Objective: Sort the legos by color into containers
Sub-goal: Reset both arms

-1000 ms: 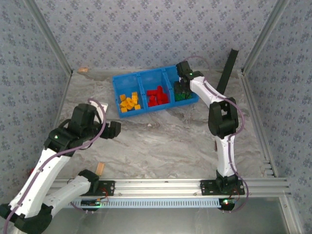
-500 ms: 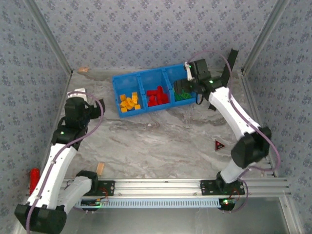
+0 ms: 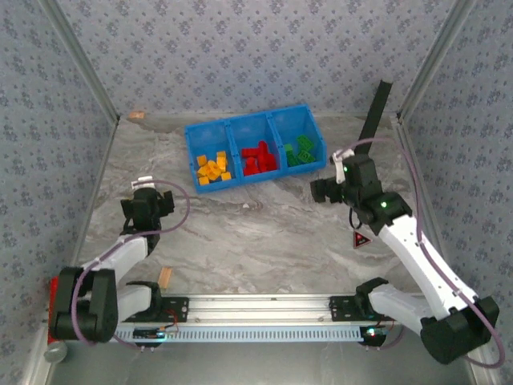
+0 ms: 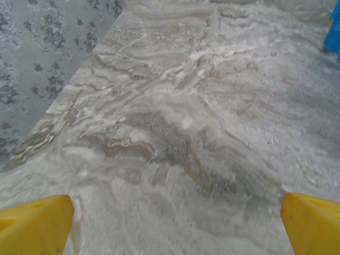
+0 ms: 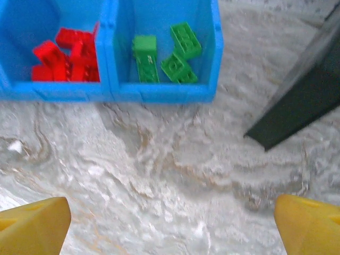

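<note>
The blue bin (image 3: 210, 140) stands at the back of the table with three compartments. Yellow-orange legos (image 3: 212, 169) lie in its left one, red legos (image 3: 260, 159) in the middle and green legos (image 3: 299, 152) in the right. The right wrist view looks down on the red legos (image 5: 66, 53) and green legos (image 5: 167, 56) behind the bin's front wall (image 5: 159, 93). My right gripper (image 3: 325, 190) hovers just in front of the bin, open (image 5: 172, 223), with only table between its yellow fingers (image 5: 34, 220). My left gripper (image 3: 148, 204) hangs low at the left, open (image 4: 175, 228) and holding nothing.
A black bar (image 3: 375, 112) leans at the back right, also seen as a dark bar (image 5: 303, 106) from the right wrist. A red triangle marker (image 3: 360, 238) lies under the right arm. A tan wooden block (image 3: 164, 277) sits near the front rail. A red cylinder (image 3: 54, 293) lies outside the left edge.
My right gripper has pulled back from over the green compartment to the table in front of the bin. The left arm has folded back toward its base, its gripper lower and nearer.
</note>
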Robot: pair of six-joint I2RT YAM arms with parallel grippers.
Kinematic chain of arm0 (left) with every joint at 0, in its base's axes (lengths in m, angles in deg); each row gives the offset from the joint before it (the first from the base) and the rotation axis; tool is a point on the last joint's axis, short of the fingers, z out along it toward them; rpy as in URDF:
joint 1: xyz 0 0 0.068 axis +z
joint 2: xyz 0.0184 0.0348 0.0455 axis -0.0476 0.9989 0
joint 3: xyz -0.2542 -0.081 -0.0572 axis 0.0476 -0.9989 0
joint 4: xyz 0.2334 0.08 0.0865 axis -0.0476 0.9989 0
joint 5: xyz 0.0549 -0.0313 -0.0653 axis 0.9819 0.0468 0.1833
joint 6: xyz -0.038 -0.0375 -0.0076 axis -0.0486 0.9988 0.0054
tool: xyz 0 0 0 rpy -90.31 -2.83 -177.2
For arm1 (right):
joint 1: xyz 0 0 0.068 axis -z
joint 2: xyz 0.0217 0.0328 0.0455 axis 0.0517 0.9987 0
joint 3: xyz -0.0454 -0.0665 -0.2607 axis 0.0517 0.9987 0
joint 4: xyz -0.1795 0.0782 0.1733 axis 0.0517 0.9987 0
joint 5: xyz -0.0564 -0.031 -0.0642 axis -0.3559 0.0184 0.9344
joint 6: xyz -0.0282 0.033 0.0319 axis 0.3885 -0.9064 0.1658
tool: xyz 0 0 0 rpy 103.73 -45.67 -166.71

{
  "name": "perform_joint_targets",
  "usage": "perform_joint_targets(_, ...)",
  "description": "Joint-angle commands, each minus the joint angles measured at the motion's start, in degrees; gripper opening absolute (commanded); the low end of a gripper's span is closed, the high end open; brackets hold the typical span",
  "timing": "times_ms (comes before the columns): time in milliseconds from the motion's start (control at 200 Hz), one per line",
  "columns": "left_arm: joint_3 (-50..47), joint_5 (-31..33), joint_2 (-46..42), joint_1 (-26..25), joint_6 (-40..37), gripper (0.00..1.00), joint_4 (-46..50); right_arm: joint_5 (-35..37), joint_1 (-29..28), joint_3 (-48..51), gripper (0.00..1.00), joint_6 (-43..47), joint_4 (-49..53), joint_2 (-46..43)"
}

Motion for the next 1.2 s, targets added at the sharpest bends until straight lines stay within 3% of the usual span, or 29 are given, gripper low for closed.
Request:
perform_joint_targets(0,0.24,-7.56,4.95,3.71,-0.37,1.00,-18.05,-0.61,0.95,5.35,1.00,-2.29,-3.73,-4.42)
perform_joint_targets(105,5.52,-12.51,10.52,4.67,-1.06,1.00,-11.93,2.82,1.50,10.01,1.00,-6.16,-5.89,-9.22)
perform_joint_targets(205,4.48,-14.23,16.23,4.28,-2.13,1.00,-18.33,6.58,1.92,17.37,1.00,-3.75,-13.12,-13.13)
perform_joint_targets(280,1.64,-14.31,21.93,4.26,-2.45,1.00,-30.36,8.15,2.67,22.21,1.00,-3.38,-18.11,-15.03)
perform_joint_targets(330,3.23,-14.62,19.43,4.36,-1.84,1.00,-22.30,8.66,3.61,24.39,1.00,-2.15,-21.60,-15.29)
perform_joint_targets(385,2.35,-14.71,21.17,4.14,-2.64,1.00,-27.52,8.58,4.73,26.67,1.00,-1.09,-25.76,-14.86)
perform_joint_targets(450,3.38,-14.79,19.99,4.13,-2.60,1.00,-23.10,8.39,6.25,30.09,1.00,0.57,-32.74,-13.33)
perform_joint_targets(610,3.16,-14.80,20.13,4.01,-2.66,1.00,-23.91,6.04,13.15,39.34,1.00,3.45,-55.24,-5.39)
perform_joint_targets(745,3.04,-14.72,20.25,3.99,-2.69,1.00,-24.38,-3.24,21.46,42.75,1.00,5.33,-71.04,4.24)
perform_joint_targets(979,3.19,-14.76,20.19,4.02,-2.71,1.00,-24.15,-12.95,25.57,37.87,1.00,6.39,-78.95,17.08)
perform_joint_targets(1194,3.13,-14.75,20.20,4.04,-2.73,1.00,-24.15,-17.35,23.95,35.24,1.00,9.23,-86.68,30.82)
